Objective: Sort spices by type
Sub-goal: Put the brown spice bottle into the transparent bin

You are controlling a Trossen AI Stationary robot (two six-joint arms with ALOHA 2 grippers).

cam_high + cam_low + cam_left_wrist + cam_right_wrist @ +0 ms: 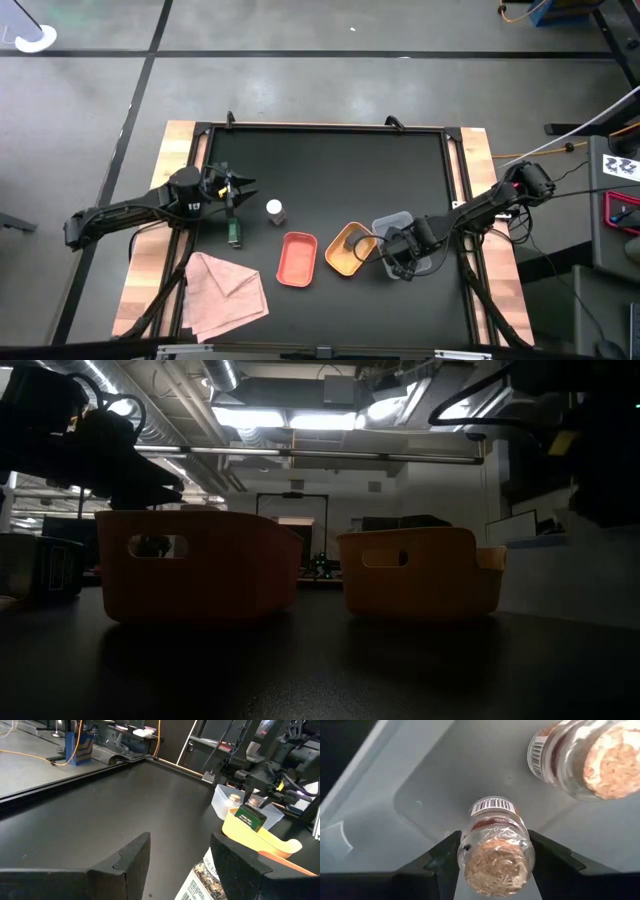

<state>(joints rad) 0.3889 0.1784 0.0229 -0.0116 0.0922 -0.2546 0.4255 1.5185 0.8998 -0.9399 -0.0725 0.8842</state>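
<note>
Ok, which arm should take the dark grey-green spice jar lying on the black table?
Left. Its open left pincer is the nearer one to that dark grey-green spice jar. The right pincer is far off in the grey plastic tray, opening around a pinkish-brown spice jar.

Grey floor (300, 80), ceiling strip lights (300, 420).

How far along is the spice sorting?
Roughly halfway. One pinkish-brown jar lies in the grey tray, and a dark jar sits in the yellow tray. The right gripper is releasing the second pinkish-brown jar in the grey tray. The white-capped jar and another dark jar remain on the table.
</note>
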